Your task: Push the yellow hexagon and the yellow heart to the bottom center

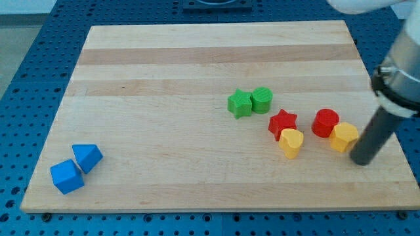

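Observation:
The yellow hexagon (344, 137) lies at the view's right, touching the red cylinder (325, 122) on its upper left. The yellow heart (291, 142) lies left of it, pressed against the red star (282, 122). My tip (361, 159) rests on the board just to the right of and slightly below the yellow hexagon, very close to it or touching it. The dark rod rises from there toward the view's upper right.
A green star (240, 103) and a green cylinder (261, 99) sit together above the red star. A blue triangle (87, 157) and a blue cube (67, 176) sit at the bottom left. The wooden board (197, 59) lies on a blue perforated table.

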Robot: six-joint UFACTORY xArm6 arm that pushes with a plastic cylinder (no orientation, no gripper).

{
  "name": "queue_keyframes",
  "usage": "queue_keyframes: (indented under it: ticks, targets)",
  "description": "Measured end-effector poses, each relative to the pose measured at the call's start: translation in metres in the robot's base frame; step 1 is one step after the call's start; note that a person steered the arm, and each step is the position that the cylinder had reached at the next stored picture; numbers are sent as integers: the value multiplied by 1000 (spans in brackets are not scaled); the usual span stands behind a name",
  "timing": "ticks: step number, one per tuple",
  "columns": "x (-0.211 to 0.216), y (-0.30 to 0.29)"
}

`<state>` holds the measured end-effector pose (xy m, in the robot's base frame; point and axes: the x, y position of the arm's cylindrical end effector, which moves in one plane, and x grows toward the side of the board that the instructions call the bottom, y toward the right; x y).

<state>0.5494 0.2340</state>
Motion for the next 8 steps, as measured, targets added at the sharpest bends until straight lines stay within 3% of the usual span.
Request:
queue_keyframes:
  ticks: [2, 4, 8]
  targets:
    - [-28, 18]
    - [-28, -9]
    - [-30, -150]
